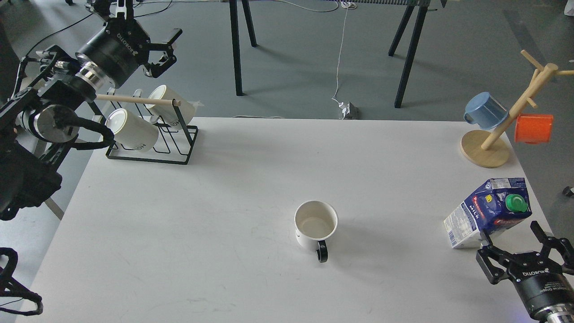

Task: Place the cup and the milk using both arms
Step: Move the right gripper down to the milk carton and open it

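Note:
A white cup [315, 226] with a black handle stands upright and empty near the middle of the white table [251, 179], handle toward me. A blue and white milk carton [489, 211] with a green cap stands at the right edge. My right gripper [511, 240] is open just in front of the carton, its fingers pointing toward the carton's base, apart from it. My left gripper [165, 47] is open and empty, high above the far left corner over the mug rack.
A black wire rack [150, 134] with two white mugs and a wooden bar stands at the far left corner. A wooden mug tree [502, 130] with a blue cup and an orange cup stands at the far right. Table legs stand beyond the far edge.

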Robot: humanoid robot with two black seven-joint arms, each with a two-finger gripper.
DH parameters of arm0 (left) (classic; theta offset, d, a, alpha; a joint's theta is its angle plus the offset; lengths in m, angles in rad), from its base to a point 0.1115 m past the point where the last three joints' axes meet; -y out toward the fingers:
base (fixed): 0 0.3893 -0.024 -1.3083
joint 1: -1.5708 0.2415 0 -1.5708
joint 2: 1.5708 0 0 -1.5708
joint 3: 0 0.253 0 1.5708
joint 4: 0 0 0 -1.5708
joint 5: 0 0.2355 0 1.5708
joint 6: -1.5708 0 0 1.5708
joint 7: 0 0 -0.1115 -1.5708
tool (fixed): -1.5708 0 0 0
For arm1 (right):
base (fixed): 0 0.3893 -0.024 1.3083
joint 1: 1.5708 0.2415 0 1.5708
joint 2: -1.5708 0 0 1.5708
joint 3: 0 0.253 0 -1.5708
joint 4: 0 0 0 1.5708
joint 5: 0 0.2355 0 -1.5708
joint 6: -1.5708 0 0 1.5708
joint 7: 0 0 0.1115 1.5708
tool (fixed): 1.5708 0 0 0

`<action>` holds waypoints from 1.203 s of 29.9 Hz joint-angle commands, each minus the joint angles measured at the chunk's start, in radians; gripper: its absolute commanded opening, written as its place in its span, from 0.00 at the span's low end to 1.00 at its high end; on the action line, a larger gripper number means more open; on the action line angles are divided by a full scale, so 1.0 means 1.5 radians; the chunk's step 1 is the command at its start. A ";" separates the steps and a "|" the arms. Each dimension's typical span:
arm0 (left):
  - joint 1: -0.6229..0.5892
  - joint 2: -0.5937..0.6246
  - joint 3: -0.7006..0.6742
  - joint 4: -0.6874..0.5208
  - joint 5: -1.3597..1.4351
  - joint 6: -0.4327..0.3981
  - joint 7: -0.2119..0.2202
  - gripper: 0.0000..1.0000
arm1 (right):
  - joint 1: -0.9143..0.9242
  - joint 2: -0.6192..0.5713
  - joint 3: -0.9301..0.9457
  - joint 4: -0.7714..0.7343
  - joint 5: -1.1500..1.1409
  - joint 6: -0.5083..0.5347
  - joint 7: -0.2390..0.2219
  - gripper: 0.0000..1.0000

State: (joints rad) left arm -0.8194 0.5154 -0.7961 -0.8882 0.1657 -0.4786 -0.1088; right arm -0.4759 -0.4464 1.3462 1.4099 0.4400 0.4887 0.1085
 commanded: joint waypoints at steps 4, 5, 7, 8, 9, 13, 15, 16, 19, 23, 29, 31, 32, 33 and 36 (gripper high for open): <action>0.000 0.000 0.000 0.000 0.000 -0.001 0.000 0.99 | 0.001 0.000 0.001 -0.001 0.000 0.000 0.001 0.99; -0.001 0.001 0.000 0.000 0.000 -0.001 -0.001 0.99 | 0.003 0.000 0.001 -0.001 0.000 0.000 0.001 0.99; -0.001 0.001 0.000 0.000 0.000 -0.001 -0.001 0.99 | 0.009 0.000 0.000 -0.002 0.000 0.000 0.002 0.99; -0.001 0.001 0.000 0.000 0.000 -0.001 -0.001 0.99 | 0.013 0.000 0.000 -0.002 0.000 0.000 0.002 0.99; -0.001 0.001 0.000 0.000 0.000 -0.001 -0.001 0.99 | 0.014 0.000 0.000 -0.002 0.000 0.000 0.002 0.99; -0.002 0.001 -0.001 0.000 0.000 -0.001 -0.001 0.99 | 0.023 0.001 -0.004 -0.002 0.000 0.000 0.002 0.99; -0.001 0.001 -0.001 0.000 0.000 -0.001 -0.001 0.99 | 0.027 0.001 -0.005 -0.002 0.000 0.000 0.002 0.99; -0.002 0.001 -0.001 0.000 0.000 -0.001 -0.001 0.99 | 0.028 0.001 -0.005 -0.002 0.000 0.000 0.002 0.99; -0.001 0.001 -0.001 0.000 0.000 -0.001 -0.001 0.99 | 0.034 0.001 -0.007 -0.002 0.000 0.000 0.002 0.99; -0.001 0.001 -0.001 0.000 0.000 -0.001 -0.001 0.99 | 0.043 0.006 -0.010 -0.004 -0.001 0.000 0.003 0.99; -0.001 0.001 -0.001 0.002 0.000 0.001 -0.001 0.99 | 0.050 0.018 -0.009 -0.008 -0.001 0.000 0.006 0.95; -0.001 0.001 -0.001 0.002 0.000 0.002 -0.001 0.99 | 0.050 0.018 -0.008 -0.008 -0.001 0.000 0.008 0.92; 0.000 0.001 -0.001 0.002 0.000 0.002 -0.001 0.99 | 0.050 0.018 -0.007 -0.009 -0.001 0.000 0.009 0.90; 0.000 0.001 0.000 0.004 0.000 0.002 -0.001 0.99 | 0.050 0.019 -0.005 -0.009 -0.001 0.000 0.010 0.87; 0.000 0.000 -0.001 0.005 0.000 0.003 -0.001 0.99 | 0.050 0.019 -0.004 -0.013 -0.001 0.000 0.014 0.77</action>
State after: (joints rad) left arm -0.8195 0.5170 -0.7977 -0.8823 0.1657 -0.4752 -0.1105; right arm -0.4004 -0.4177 1.3385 1.3952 0.4387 0.4887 0.1249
